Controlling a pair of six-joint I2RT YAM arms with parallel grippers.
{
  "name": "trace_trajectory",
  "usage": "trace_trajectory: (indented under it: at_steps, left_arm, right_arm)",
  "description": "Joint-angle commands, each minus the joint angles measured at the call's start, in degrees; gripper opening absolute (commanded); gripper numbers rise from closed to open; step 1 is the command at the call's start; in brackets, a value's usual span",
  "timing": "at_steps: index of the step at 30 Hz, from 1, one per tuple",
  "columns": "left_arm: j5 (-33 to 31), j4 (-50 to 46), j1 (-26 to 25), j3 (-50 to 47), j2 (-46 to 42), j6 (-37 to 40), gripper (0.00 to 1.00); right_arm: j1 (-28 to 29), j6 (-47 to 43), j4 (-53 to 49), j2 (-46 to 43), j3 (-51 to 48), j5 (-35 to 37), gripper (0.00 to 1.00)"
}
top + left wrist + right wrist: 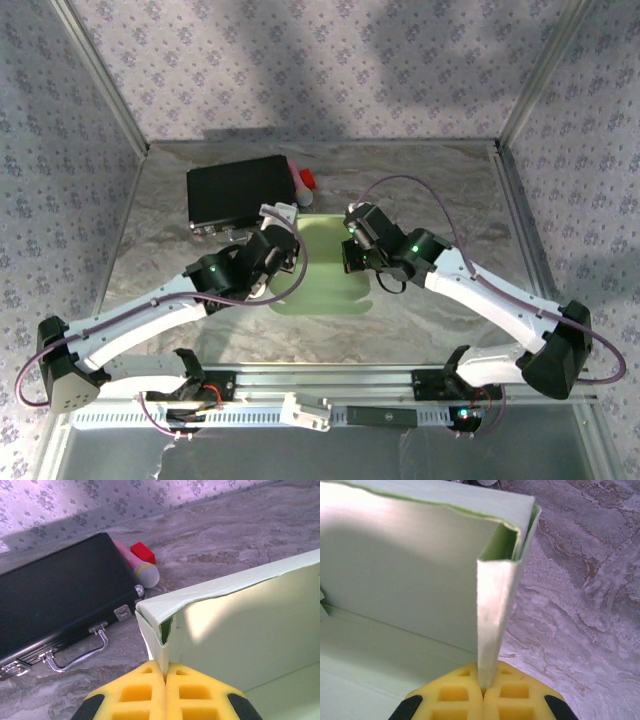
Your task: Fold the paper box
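Note:
The paper box is pale green card lying mid-table between both arms, its back wall folded upright. In the left wrist view the back wall meets a folded side wall at a corner, and my left gripper is shut on that thin side wall. In the right wrist view my right gripper is shut on the opposite upright side wall, beside the back wall. From above, the left gripper and right gripper stand at the box's two far corners.
A flat black case with metal latches and handle lies behind and left of the box. A pink-and-white cylinder and a small red block rest against the case's right end. Marbled tabletop lies right of the box.

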Motion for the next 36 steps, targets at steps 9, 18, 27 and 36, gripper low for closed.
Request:
trace_trajectory:
  at_steps: [9,18,27,36]
  left_arm:
    - [31.6,4.7,7.6,-2.0,-9.1,-0.1,0.43]
    - [49.7,-4.4,20.3,-4.0,-18.8,-0.3,0.52]
    - [57.0,0.6,27.6,-13.4,-23.6,-2.4,0.37]
    - [62.1,4.9,30.0,-15.1,-21.2,-3.2,0.38]
  right_arm:
    - [0.0,-0.4,3.2,-0.3,1.6,-4.6,0.00]
    - [-1.6,-1.1,3.9,-0.5,1.0,-6.1,0.00]
    - [-1.7,-1.7,3.6,-0.9,1.1,-7.4,0.00]
    - [-1.8,-1.6,4.1,-0.9,1.0,-8.0,0.00]
